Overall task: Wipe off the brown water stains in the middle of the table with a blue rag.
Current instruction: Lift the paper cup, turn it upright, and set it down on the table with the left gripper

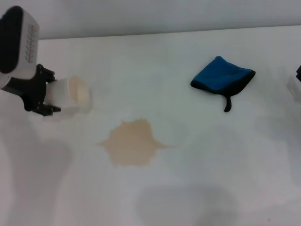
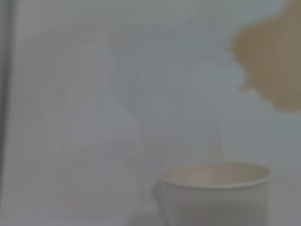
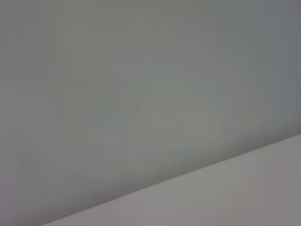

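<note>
**Wipe not begun: rag untouched, stain intact**

My left gripper (image 1: 49,100) is at the table's (image 1: 197,188) left side, fingers closing around the white paper cup (image 1: 73,96). The blue rag (image 1: 222,77) lies well apart, far right. The brown water stain sits whole mid-table. My right gripper (image 1: 298,75) barely shows at the right edge. Everything remains: fetch rag, wipe.

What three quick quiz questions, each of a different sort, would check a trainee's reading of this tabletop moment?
1. True or false: the bright-blue folded rag lies on the light tan stain.
2. What does the left gripper grip? A) white paper cup B) rag C) nothing
3. Fill in: the rag's thin black loop strap rests on the white ____.

Key: 1 false; 2 C; 3 table.
</note>
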### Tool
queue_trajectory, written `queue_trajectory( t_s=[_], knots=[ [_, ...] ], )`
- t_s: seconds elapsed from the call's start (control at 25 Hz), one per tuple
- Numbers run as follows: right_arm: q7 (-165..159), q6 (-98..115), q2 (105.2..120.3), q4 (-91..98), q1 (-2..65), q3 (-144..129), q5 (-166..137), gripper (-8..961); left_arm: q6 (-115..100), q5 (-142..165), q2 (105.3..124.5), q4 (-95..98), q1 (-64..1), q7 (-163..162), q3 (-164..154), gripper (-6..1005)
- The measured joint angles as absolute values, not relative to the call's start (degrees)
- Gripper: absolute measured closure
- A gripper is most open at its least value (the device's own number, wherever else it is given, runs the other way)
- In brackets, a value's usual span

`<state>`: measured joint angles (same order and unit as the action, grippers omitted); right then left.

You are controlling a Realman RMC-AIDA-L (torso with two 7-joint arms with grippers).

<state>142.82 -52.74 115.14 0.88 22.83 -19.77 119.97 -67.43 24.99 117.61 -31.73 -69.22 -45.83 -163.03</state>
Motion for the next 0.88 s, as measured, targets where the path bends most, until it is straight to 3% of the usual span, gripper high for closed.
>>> queue_trajectory(
  t_s=[0.2, 0.4, 0.88],
  knots=[
    [142.82, -52.62, 115.17, 0.92, 23.49, -19.77, 119.97, 82, -69.41, 14.76, 117.12, -33.33, -65.42, -46.18, -163.03, 317],
    [142.82, -52.23, 115.23, 0.92, 23.75, -19.77, 119.97, 82, -70.94, 1.91, 117.96, -34.26, -60.14, -45.6, -163.04, 333],
    [142.82, -51.02, 115.38, 0.34, 23.73, -19.8, 119.8, 83, -78.63, -32.72, 118.36, -24.93, -42.85, -37.7, -162.95, 339]
  ],
)
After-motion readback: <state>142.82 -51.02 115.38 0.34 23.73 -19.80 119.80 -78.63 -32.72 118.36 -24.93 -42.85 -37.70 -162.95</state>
